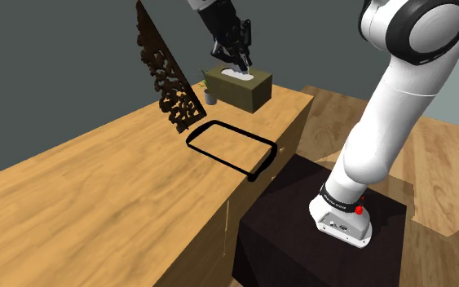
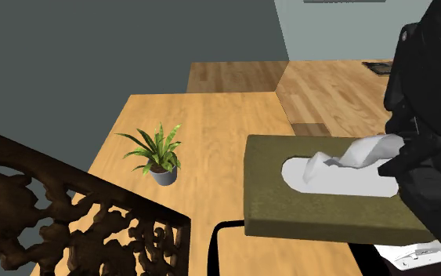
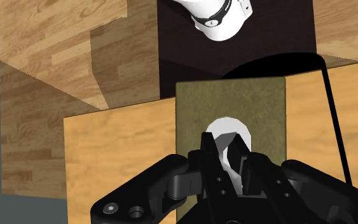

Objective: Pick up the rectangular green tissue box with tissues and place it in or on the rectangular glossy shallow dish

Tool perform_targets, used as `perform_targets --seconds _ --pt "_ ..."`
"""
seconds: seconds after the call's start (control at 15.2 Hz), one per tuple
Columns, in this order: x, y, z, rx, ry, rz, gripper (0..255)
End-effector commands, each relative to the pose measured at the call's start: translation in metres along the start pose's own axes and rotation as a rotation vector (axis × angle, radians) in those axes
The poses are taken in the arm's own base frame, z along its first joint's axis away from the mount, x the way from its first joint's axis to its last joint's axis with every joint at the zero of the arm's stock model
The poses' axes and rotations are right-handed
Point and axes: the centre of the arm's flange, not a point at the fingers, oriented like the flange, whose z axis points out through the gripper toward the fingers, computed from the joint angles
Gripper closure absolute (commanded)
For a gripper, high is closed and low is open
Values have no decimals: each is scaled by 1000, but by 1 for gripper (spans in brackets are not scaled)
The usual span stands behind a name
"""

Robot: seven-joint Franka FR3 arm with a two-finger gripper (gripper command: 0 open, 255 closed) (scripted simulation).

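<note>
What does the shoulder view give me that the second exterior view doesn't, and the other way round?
The shoulder view adds the black dish's full outline on the wooden table, plus the dark stand and the white arm's base. The second exterior view adds a close look at the white tissue pulled up from the oval opening in the olive tissue box. Both share the tissue box, the potted plant, the carved dark screen and the end effector at the box top.
</note>
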Motion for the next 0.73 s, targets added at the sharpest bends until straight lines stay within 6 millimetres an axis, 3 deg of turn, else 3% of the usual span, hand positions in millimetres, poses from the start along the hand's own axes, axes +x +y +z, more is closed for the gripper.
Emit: perform_targets --seconds 0.0,0.66 --pt "-9 -12 1 -1 -1 2 255" --pt "5 -37 45 -1 -1 2 255"
